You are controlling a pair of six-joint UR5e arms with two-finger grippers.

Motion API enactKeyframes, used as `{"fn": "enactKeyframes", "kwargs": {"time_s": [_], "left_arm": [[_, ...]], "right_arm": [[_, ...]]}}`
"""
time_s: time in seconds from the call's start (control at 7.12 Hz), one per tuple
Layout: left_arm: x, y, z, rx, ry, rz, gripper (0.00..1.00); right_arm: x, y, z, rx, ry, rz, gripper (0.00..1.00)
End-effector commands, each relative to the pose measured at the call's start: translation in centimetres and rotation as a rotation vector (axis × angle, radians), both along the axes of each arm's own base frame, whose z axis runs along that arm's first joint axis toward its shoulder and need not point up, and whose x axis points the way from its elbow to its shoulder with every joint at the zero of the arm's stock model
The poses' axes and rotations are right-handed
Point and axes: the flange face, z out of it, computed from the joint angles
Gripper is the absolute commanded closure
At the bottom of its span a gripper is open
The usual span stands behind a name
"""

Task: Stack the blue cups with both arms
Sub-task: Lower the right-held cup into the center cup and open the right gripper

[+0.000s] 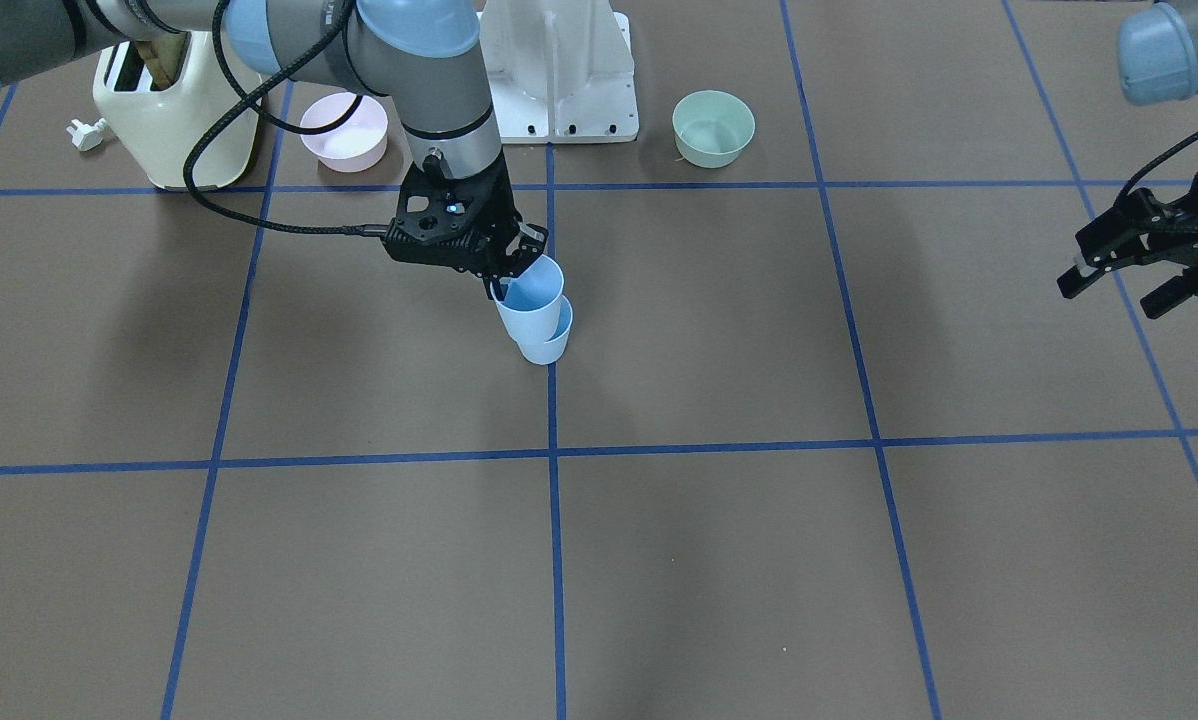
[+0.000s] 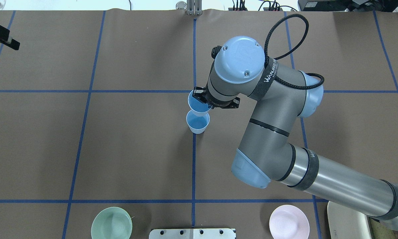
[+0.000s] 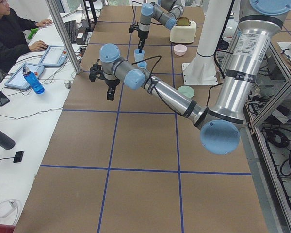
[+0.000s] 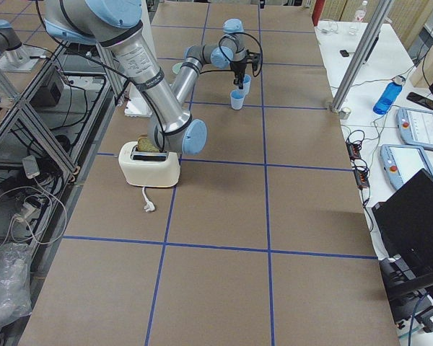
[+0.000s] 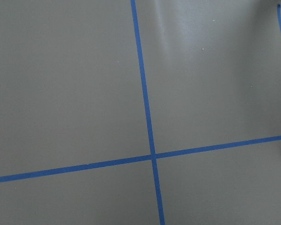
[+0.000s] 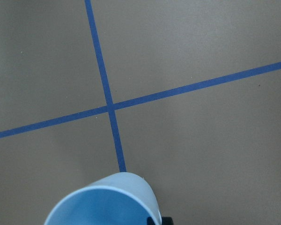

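Right gripper point(image 1: 505, 286) pinches the rim of one cup point(image 1: 529, 300), one finger in and one out, holding it just above & a bit to the side of the 2nd cup point(image 1: 551, 340). That cup stands upright near counter point(image 1: 719, 560) ctr, by a blue tape line. Left gripper point(image 1: 1114, 292) hangs wide & empty, well off to the side. Pink bowl point(image 1: 344, 130), green bowl point(image 1: 713, 127) & toaster point(image 1: 174, 110) sit back by the base point(image 1: 559, 70), well apart from the cups.
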Motion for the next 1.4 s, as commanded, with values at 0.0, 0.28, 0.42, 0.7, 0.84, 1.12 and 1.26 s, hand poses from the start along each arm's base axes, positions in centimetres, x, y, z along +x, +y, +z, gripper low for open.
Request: {"fn": "enactKeyframes", "kwargs": {"time_s": [0.0,0.28,0.42,0.7,0.84,1.12,1.26], "left_arm": [[0.1,0.0,0.0,0.0,0.0,0.001,0.02],[0.2,-0.1,0.2,-0.004,-0.002,0.003,0.02],[0.2,-0.1,0.2,-0.005,-0.002,0.003,0.02],[0.2,-0.1,0.3,-0.007,-0.002,0.002,0.02],[0.2,-0.1,0.3,-0.006,-0.002,0.003,0.02],[0.3,-0.1,0.3,-0.006,-0.002,0.004,0.02],[0.3,-0.1,0.4,-0.007,-0.002,0.004,0.02]], "right_arm": [[-1.1,0.5,0.5,-0.006,0.012,-0.011,1.0],[-1.6,1.1,0.5,-0.007,0.012,-0.02,1.0],[-1.6,1.3,0.3,-0.013,0.007,-0.016,1.0],[-1.9,1.6,0.5,-0.012,0.01,-0.022,1.0],[-1.8,1.6,0.4,-0.009,0.01,-0.014,1.0],[-1.9,1.5,0.4,-0.003,0.013,-0.018,0.01],[-1.9,1.5,0.3,0.002,0.013,-0.016,0.0]]}}
